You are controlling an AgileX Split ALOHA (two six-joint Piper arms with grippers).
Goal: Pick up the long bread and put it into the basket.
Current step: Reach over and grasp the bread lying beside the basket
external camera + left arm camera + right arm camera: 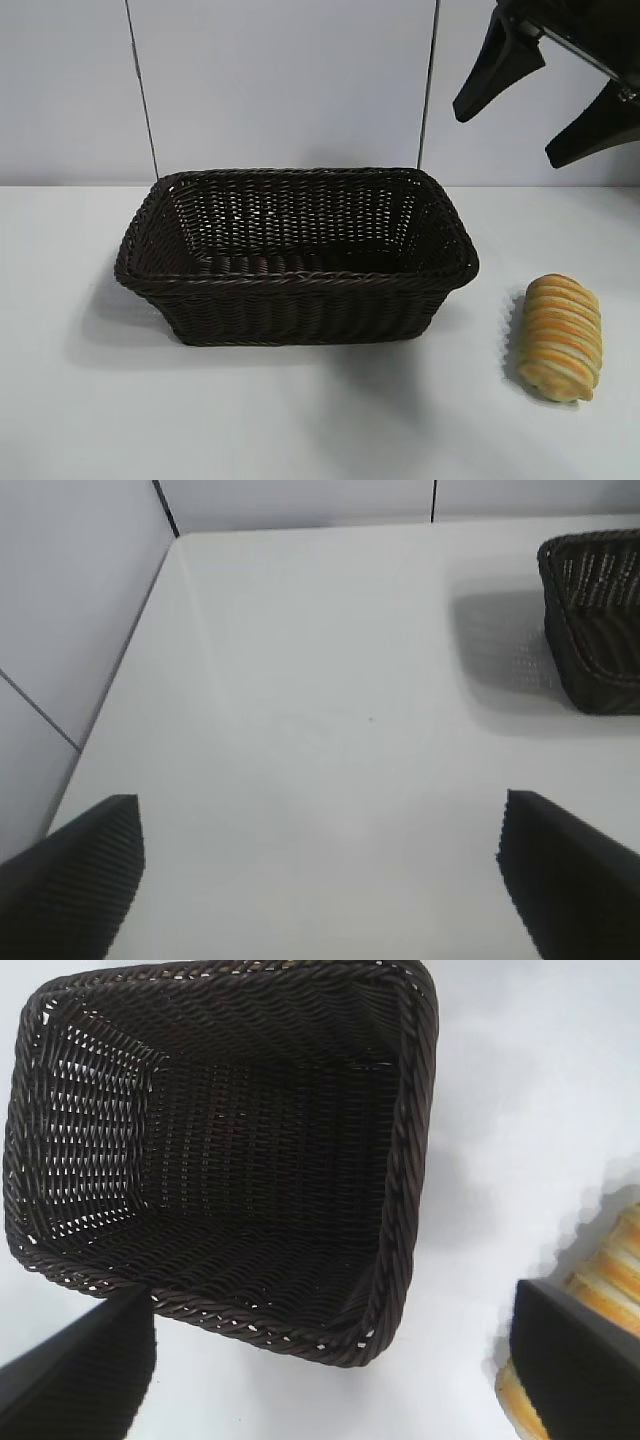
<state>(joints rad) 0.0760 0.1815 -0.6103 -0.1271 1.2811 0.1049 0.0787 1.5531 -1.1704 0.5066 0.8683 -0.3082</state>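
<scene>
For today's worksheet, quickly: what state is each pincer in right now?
Left pincer: open, holding nothing.
Right pincer: open, holding nothing, raised above the long bread.

The right gripper [330,1360] is hovering with fingers spread wide to the right of the basket [400,1210]; the long bread [610,1270] is lying beside it.

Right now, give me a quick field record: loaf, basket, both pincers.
loaf: ridged golden-yellow oblong bread lying on the white table, to the right of the basket, apart from it
basket: dark brown woven wicker basket, upright, nothing inside
right pincer: open, raised above the loaf, holding nothing
left pincer: open, over bare table beside the basket
</scene>
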